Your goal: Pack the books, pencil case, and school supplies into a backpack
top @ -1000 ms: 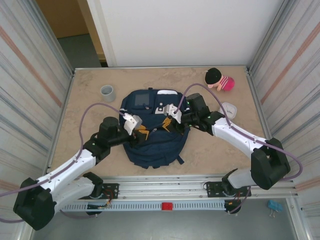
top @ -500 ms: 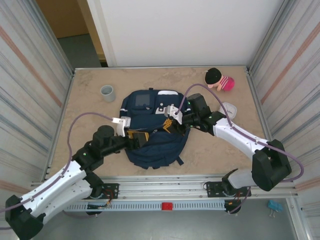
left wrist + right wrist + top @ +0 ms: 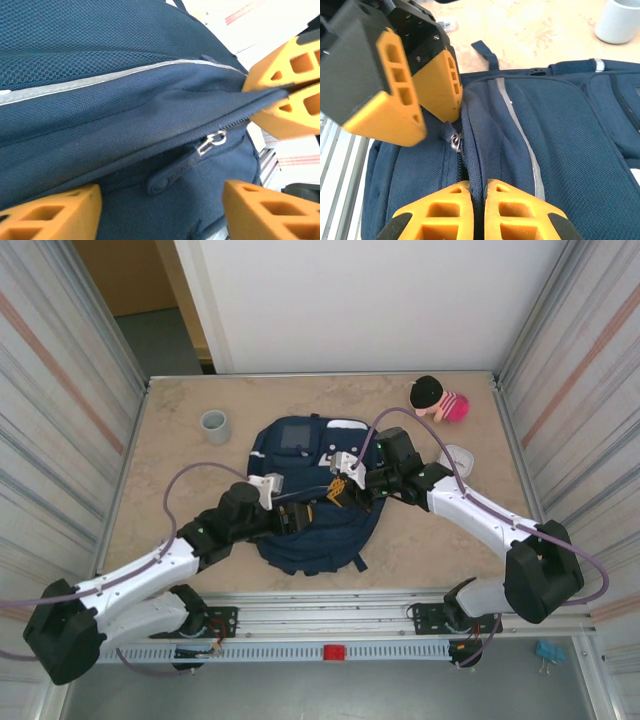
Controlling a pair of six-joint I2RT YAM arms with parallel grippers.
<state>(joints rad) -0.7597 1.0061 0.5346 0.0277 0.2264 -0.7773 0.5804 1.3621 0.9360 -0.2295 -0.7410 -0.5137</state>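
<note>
Since a moment ago the left gripper (image 3: 296, 516) has slid further over the backpack (image 3: 300, 455), jaws spread astride the zip pull (image 3: 212, 141). The right gripper (image 3: 338, 490) pinches its fabric. It lies in the middle of the worktop (image 3: 160, 440), long axis near-to-far, patch end far.

**Inspector:** Overhead view, condition?

**Operator:** I read bright, even light from above. The table (image 3: 160, 420) shows only faint, soft shadows beside the arms. The white wall (image 3: 370, 300) is near washed out. The side panels lean outward at the frame edges. The backpack (image 3: 320, 540) is dark and loses detail.

**Inspector:** Wrist views?

**Operator:** On the left wrist I get crisp mesh mid-frame. The left fingers (image 3: 50, 215) are soft, and the top right corner is overexposed. On the right wrist the right fingers (image 3: 445, 212) blur up close, and the grey cup (image 3: 620, 20) is slightly soft.
</note>
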